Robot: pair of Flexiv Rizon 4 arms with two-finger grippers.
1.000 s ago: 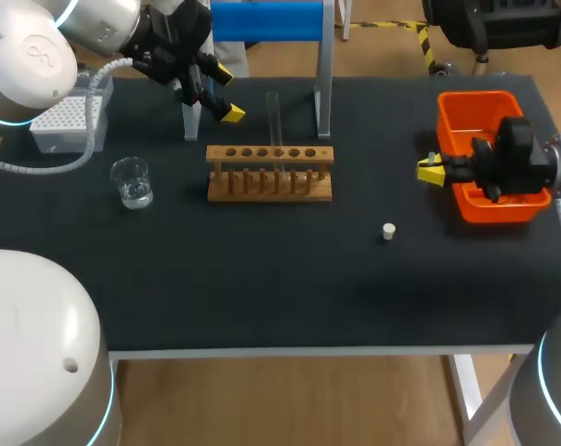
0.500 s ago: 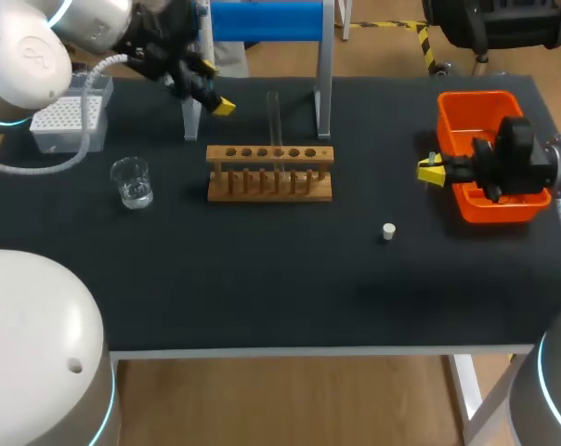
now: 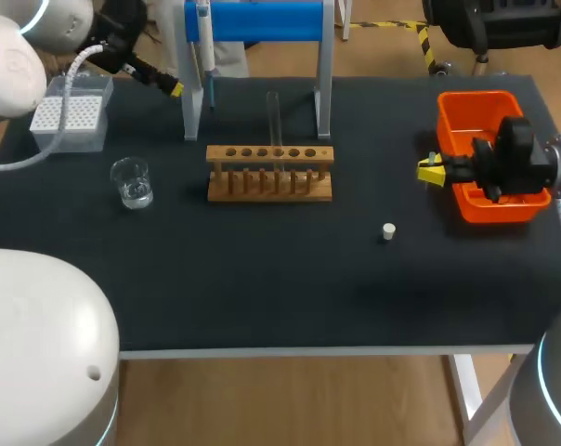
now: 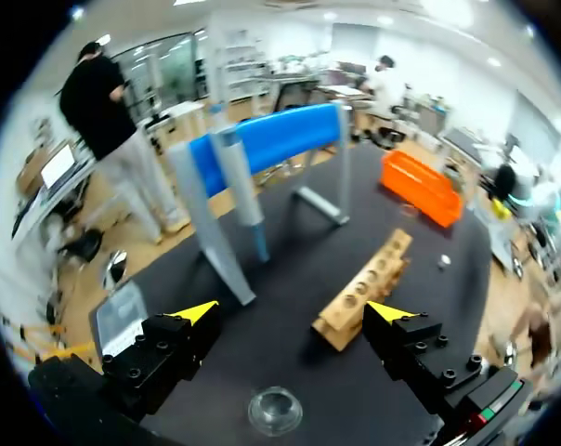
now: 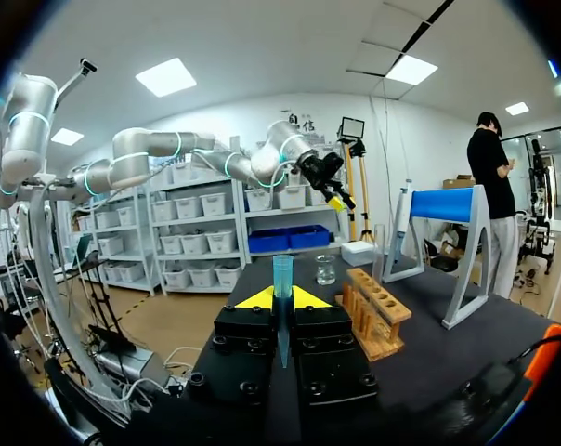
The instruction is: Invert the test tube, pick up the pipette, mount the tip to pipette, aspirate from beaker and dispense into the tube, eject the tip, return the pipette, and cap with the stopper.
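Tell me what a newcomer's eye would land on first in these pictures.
The bright orange bin at the table's right edge stands out first, with my right hand just beside it, shut on a small blue tip. Next comes the blue-topped stand at the back with the pipette hanging on it, and in front of it the wooden rack with one test tube upright in it.
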